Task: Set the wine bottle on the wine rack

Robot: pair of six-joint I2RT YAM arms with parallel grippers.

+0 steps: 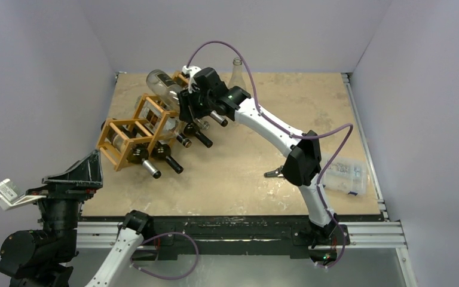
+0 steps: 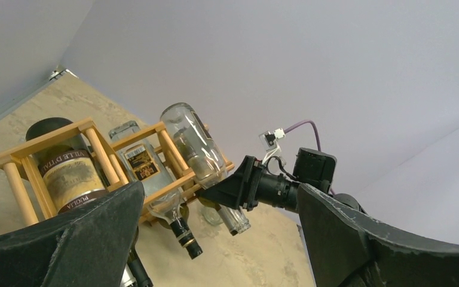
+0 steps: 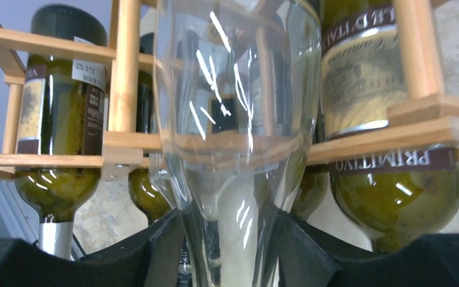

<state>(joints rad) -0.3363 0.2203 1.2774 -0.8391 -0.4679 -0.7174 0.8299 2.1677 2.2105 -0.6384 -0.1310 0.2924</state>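
Observation:
The wine rack (image 1: 122, 134) is a light wooden lattice at the table's back left, with several bottles lying in its cells. My right gripper (image 1: 192, 101) is opening around the neck of a clear wine bottle (image 1: 160, 84), whose body lies tilted on the rack's top right cell. In the right wrist view the clear bottle (image 3: 233, 119) fills the middle, its neck between the gripper's (image 3: 230, 239) black fingers, with rack bars (image 3: 125, 78) behind. The left wrist view shows the bottle (image 2: 191, 143) on the rack (image 2: 89, 128). My left gripper (image 2: 221, 239) is open and empty, near the table's front left corner (image 1: 75, 173).
Dark bottle necks (image 1: 167, 161) stick out of the rack toward the table's middle. An upright clear bottle (image 1: 236, 72) stands at the back wall. A clear plastic box (image 1: 345, 175) lies at the right edge. Walls enclose the table on three sides.

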